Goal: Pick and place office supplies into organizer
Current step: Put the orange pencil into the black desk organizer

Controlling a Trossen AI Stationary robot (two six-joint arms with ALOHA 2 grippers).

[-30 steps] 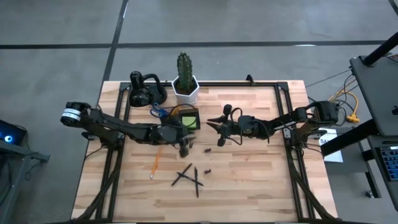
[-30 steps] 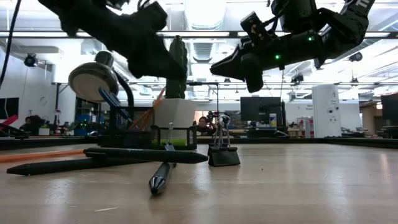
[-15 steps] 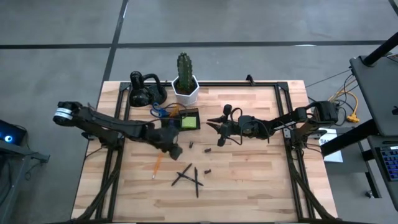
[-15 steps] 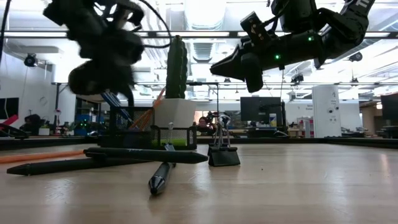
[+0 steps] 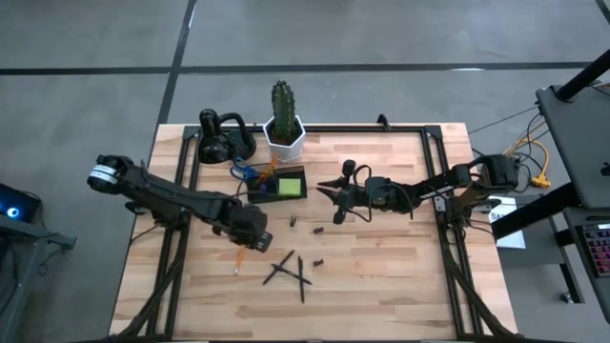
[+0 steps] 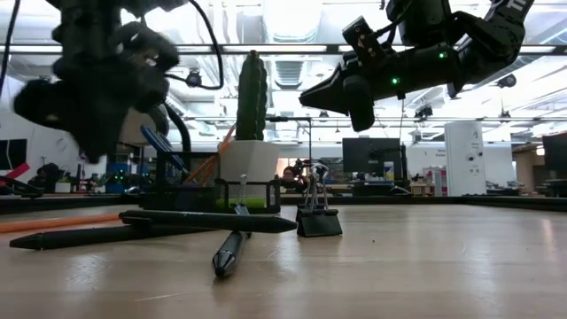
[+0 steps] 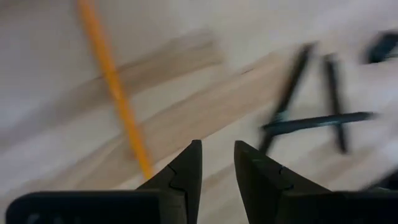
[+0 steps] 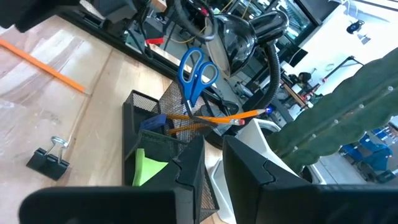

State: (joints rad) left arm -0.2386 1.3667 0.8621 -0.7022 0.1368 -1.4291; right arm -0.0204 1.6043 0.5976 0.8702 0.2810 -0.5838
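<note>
Left gripper [image 7: 216, 163] slightly parted, empty, above orange pencil [image 5: 239, 257]; right gripper [image 8: 212, 163] apparently empty near organizer [image 5: 284, 184].

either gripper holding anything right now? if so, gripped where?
Nothing held. Left gripper open and empty above the orange pencil; right gripper empty too.

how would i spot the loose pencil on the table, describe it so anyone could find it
Start at the white cactus pot at the table's back edge, then come forward past the dark organizer to the left tool. The orange pencil lies flat just beyond it. It is thin and orange, while the pens beside it are black and crossed.
</note>
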